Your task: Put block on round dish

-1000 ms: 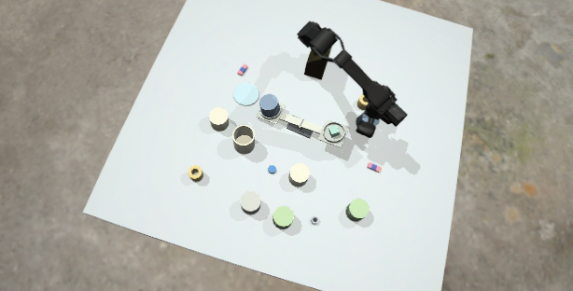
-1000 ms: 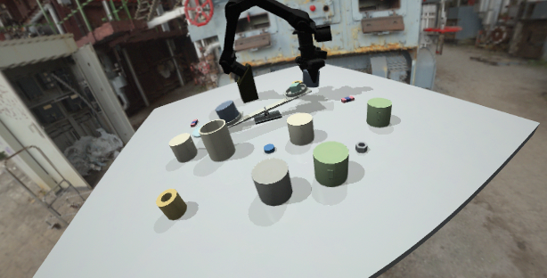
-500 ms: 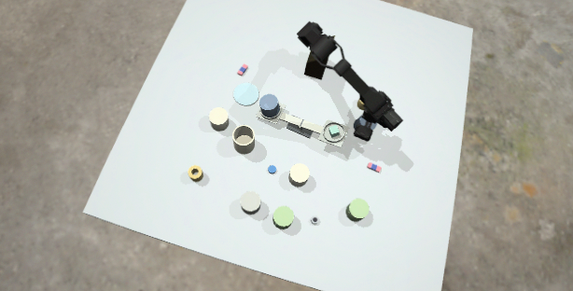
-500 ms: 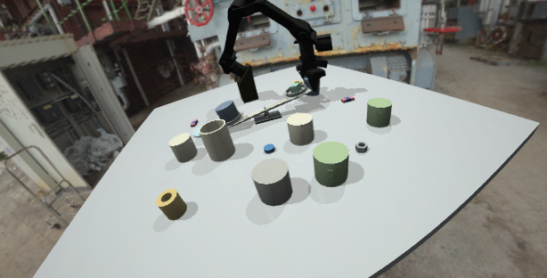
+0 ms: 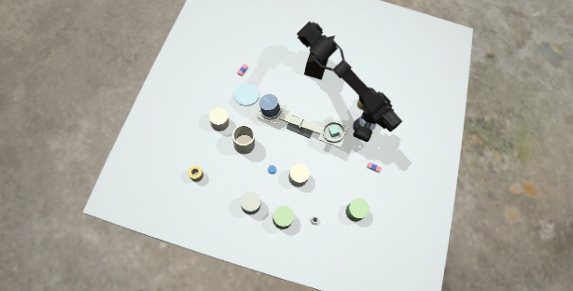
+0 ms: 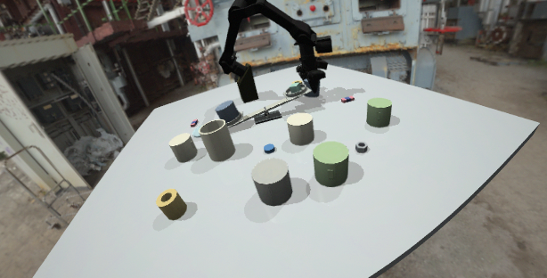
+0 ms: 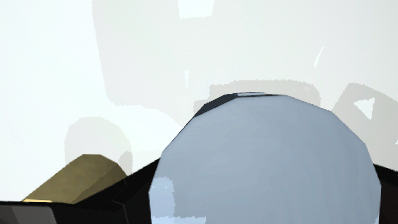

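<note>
My gripper (image 5: 364, 126) (image 6: 313, 86) is shut on a blue cup (image 7: 265, 165), low beside the right end of the balance; whether the cup touches the table is hard to tell. A small teal block (image 5: 334, 131) (image 6: 295, 86) sits uncovered in the right pan. The other blue cup (image 5: 269, 103) (image 6: 227, 111) stands on the left pan. The balance beam (image 5: 312, 127) (image 6: 285, 102) tilts, left end low and right end raised. The light blue round dish (image 5: 245, 94) (image 6: 196, 133) lies beyond the left pan, with no cup above it; it is partly hidden in the exterior view.
A gold tube (image 7: 95, 175) lies near the gripper. A red-and-blue bar (image 5: 374, 167) lies right of the balance, another (image 5: 243, 69) near the dish. A tall open grey cup (image 5: 244, 140) and a cream cylinder (image 5: 218, 117) stand near the left pan; several other cylinders stand farther off.
</note>
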Action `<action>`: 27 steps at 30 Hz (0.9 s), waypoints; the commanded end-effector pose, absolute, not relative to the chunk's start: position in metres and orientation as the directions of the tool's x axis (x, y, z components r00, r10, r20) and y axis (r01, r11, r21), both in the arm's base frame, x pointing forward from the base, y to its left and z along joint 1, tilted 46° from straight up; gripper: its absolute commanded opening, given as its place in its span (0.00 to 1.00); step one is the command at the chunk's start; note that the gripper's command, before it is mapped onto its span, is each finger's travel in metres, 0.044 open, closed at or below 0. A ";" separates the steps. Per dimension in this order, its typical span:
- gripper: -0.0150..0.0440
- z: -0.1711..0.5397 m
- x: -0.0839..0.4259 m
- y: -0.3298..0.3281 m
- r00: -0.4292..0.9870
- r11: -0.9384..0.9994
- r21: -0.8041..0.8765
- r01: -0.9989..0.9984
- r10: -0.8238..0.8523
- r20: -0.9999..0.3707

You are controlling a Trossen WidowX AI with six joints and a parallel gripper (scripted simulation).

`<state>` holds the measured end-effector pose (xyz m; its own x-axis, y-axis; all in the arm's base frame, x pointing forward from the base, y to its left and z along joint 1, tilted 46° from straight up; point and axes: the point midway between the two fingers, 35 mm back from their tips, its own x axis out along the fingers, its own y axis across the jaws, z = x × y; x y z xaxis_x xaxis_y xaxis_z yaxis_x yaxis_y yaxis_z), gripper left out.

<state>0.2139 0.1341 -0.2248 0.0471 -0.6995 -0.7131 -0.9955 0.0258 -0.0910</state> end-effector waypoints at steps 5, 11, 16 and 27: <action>0.97 -0.222 0.214 0.137 0.048 0.025 -0.092 -0.995 -0.699 -0.713; 1.00 -0.186 0.211 0.173 0.053 0.020 -0.093 -0.995 -0.697 -0.715; 0.91 -0.185 0.213 0.176 0.057 0.031 -0.107 -0.994 -0.687 -0.725; 0.69 -0.170 0.229 0.187 0.075 0.262 -0.311 -0.914 -0.641 -0.763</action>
<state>0.2257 0.1873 -0.1739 0.0726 -0.6402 -0.7648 -0.9413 0.2095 -0.2648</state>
